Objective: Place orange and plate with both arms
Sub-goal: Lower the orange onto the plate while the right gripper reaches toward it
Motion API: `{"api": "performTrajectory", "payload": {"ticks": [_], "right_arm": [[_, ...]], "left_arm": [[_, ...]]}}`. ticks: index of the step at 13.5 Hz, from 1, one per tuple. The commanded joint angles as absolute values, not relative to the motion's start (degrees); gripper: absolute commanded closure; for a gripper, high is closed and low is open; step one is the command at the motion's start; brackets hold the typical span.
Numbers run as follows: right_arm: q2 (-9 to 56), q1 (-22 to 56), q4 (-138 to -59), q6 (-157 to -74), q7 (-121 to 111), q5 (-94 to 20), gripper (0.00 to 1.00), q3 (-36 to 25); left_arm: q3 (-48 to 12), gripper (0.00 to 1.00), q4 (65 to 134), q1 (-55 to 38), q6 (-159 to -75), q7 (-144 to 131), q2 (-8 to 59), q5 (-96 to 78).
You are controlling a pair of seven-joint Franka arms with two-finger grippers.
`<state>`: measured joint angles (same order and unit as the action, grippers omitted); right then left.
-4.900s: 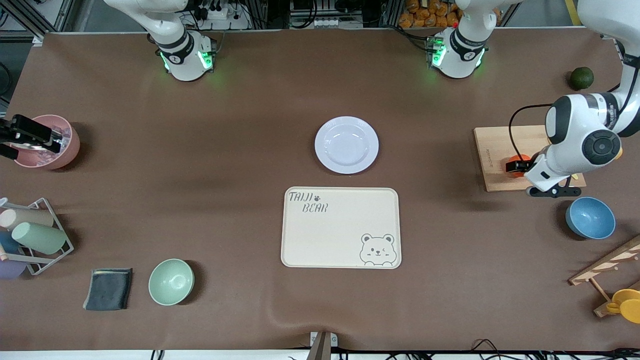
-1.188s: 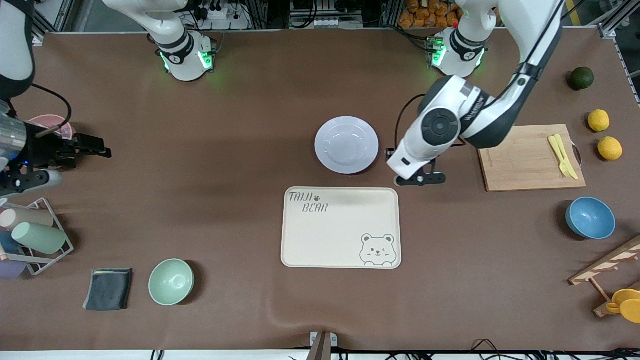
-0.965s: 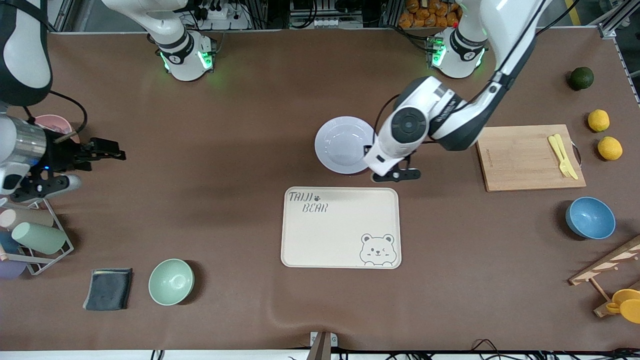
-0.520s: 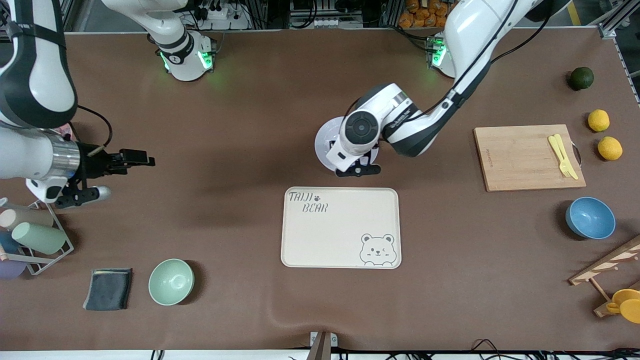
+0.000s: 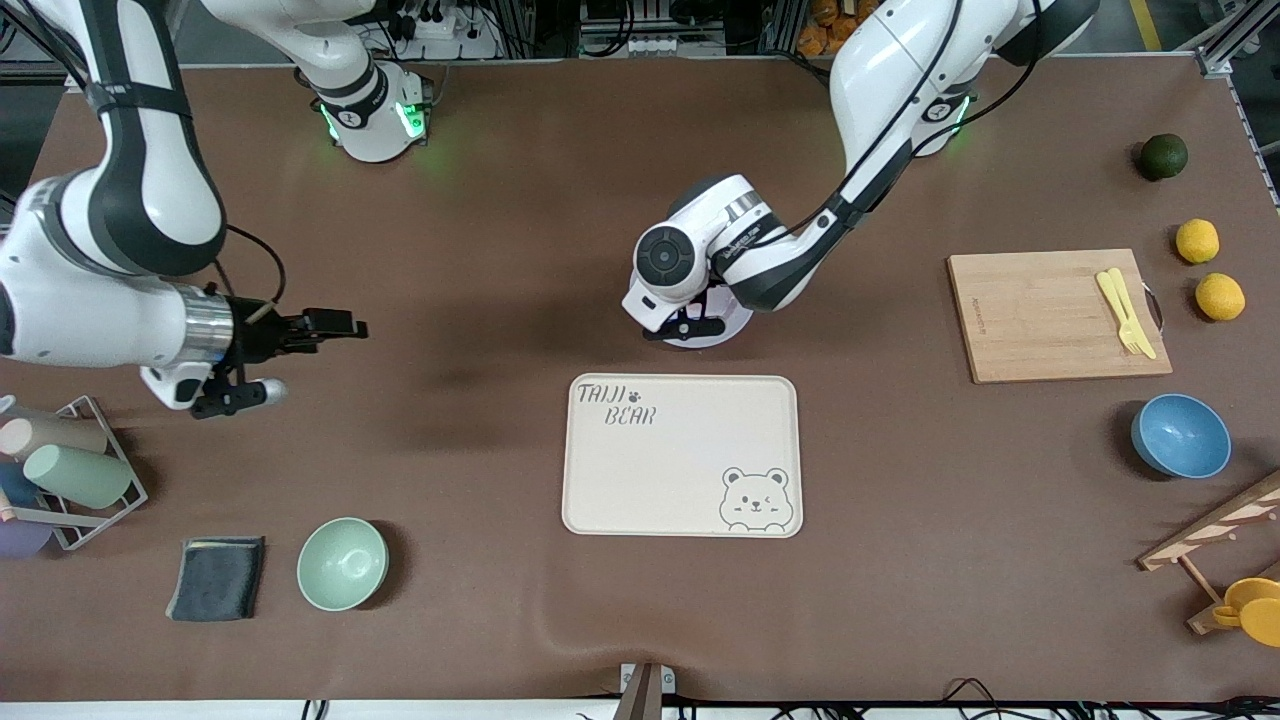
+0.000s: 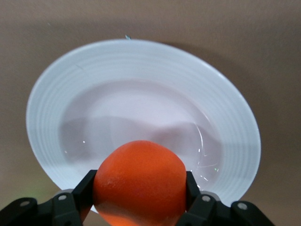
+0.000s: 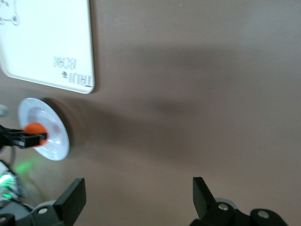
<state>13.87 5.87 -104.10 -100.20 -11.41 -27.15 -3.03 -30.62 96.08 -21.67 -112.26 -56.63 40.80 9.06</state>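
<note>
My left gripper [image 5: 688, 326] is shut on the reddish-orange orange [image 6: 139, 181] and holds it just above the pale lavender-white plate [image 6: 141, 54], over the plate's middle. In the front view the left wrist hides the orange and most of the plate [image 5: 730, 328]. My right gripper [image 5: 337, 324] is open and empty, high over bare table toward the right arm's end, well apart from the plate. The right wrist view shows its fingers [image 7: 70, 200] spread wide, and farther off the plate [image 7: 55, 141] with the orange [image 7: 34, 128] over it.
A cream bear tray [image 5: 680, 455] lies just nearer the front camera than the plate. Toward the left arm's end are a cutting board [image 5: 1040, 320], two lemons [image 5: 1197, 240], a dark green fruit [image 5: 1163, 156] and a blue bowl [image 5: 1180, 435]. A mint bowl [image 5: 342, 563], grey cloth [image 5: 217, 577] and cup rack [image 5: 70, 470] sit toward the right arm's end.
My left gripper carried the orange from the cutting board to over the plate. My right gripper moved from the pink bowl toward the table's middle.
</note>
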Motion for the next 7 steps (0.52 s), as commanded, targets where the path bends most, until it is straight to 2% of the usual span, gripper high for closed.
{"api": "performTrajectory", "payload": {"ticks": [1, 2, 3, 5, 7], "right_arm": [[12.57, 7.46, -109.24, -104.05, -10.63, -30.41, 0.0, -3.43], [12.48, 8.34, -110.81, -106.24, -10.63, -30.5, 0.0, -3.43], [12.31, 9.05, -112.05, -107.83, -10.55, -30.59, 0.0, -3.43], [12.65, 8.88, -113.46, -108.28, -10.11, -36.52, 0.0, -3.43], [12.74, 9.49, -114.87, -109.68, -10.02, -39.28, 0.0, -3.43]], "left_arm": [[-30.23, 0.58, 94.57, -22.24, -111.62, -58.53, 42.45, 10.11], [-30.15, 0.13, 94.57, -22.24, -111.62, -58.54, 42.45, 10.11], [-30.15, 0.0, 94.48, -22.24, -111.62, -58.54, 42.36, 10.37], [-30.15, 0.0, 93.87, -21.71, -111.62, -58.54, 41.66, 10.37], [-29.89, 0.0, 90.02, -20.49, -110.75, -58.45, 41.4, 10.46]]}}
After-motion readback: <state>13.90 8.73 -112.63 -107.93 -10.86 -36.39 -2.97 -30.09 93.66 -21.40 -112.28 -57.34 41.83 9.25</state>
